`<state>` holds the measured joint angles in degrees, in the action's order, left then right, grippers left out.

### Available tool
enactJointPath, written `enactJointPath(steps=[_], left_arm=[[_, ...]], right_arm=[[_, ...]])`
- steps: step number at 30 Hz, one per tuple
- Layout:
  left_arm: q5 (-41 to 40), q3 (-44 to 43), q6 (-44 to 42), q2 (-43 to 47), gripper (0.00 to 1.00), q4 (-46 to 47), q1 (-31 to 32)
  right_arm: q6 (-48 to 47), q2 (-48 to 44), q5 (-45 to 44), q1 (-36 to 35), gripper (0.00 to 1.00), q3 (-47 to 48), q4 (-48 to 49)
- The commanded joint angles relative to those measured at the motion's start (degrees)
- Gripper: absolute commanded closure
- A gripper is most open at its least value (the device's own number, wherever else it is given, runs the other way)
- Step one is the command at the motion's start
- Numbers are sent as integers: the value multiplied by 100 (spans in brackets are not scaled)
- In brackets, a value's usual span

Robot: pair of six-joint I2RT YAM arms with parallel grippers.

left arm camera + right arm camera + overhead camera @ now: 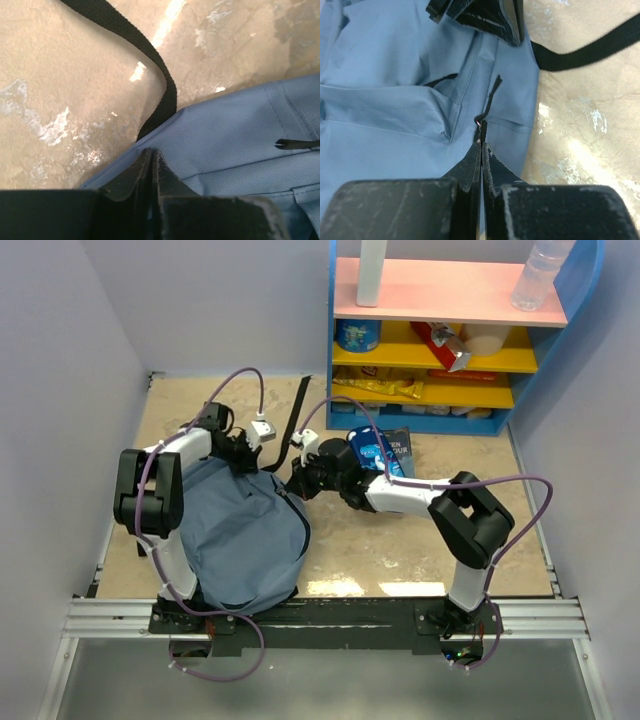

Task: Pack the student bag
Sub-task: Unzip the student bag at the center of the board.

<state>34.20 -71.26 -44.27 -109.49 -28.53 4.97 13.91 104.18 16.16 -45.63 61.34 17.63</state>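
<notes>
The left gripper point(151, 152), jaws nearly together, pinches the student bag point(240, 530) at its edge beside a black strap point(150, 47), while the fully closed right gripper point(481, 145) nips its zipper pull point(492, 95), tan tabletop point(400, 540) stretching beyond.

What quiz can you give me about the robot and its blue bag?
1. True or false: the student bag is red.
2. What lies on the table beside the bag? A) a black strap B) a banana C) a hat
3. Fill in: the left claw and the right claw are both ____.
Key: 1 false; 2 A; 3 shut.
</notes>
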Motion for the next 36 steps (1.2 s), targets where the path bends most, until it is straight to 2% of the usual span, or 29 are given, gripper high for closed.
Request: enactJointPath(steps=[1, 8, 19, 23, 26, 29, 31, 34, 35, 36], left_arm=[[-765, 165, 147, 68, 94, 296, -268], [-915, 288, 59, 112, 97, 392, -787], [-1169, 201, 32, 139, 100, 524, -1543], [-1389, 166, 173, 218, 100, 761, -2068], [-1179, -45, 287, 218, 100, 736, -2464], [-670, -247, 366, 358, 100, 411, -2554], [30, -274, 332, 639, 98, 33, -2519], [263, -222, 253, 947, 91, -327, -2160], [298, -204, 218, 1008, 87, -415, -1950], [368, -169, 252, 1157, 79, -503, -1878]], right_arm=[[-46, -381, -96, 106, 100, -166, 109], [-73, -688, -245, 168, 100, -430, 74], [-231, -618, -588, 203, 100, -158, -312], [-301, -618, -798, 203, 100, -9, -453], [-310, -653, -843, 221, 100, 36, -480], [-266, -557, -782, 221, 100, 193, -462], [-196, -408, -720, 221, 100, 325, -444], [-73, -92, -457, 221, 100, 633, -322], [-47, -21, -430, 221, 100, 807, -287], [-12, 32, -378, 221, 96, 879, -251]])
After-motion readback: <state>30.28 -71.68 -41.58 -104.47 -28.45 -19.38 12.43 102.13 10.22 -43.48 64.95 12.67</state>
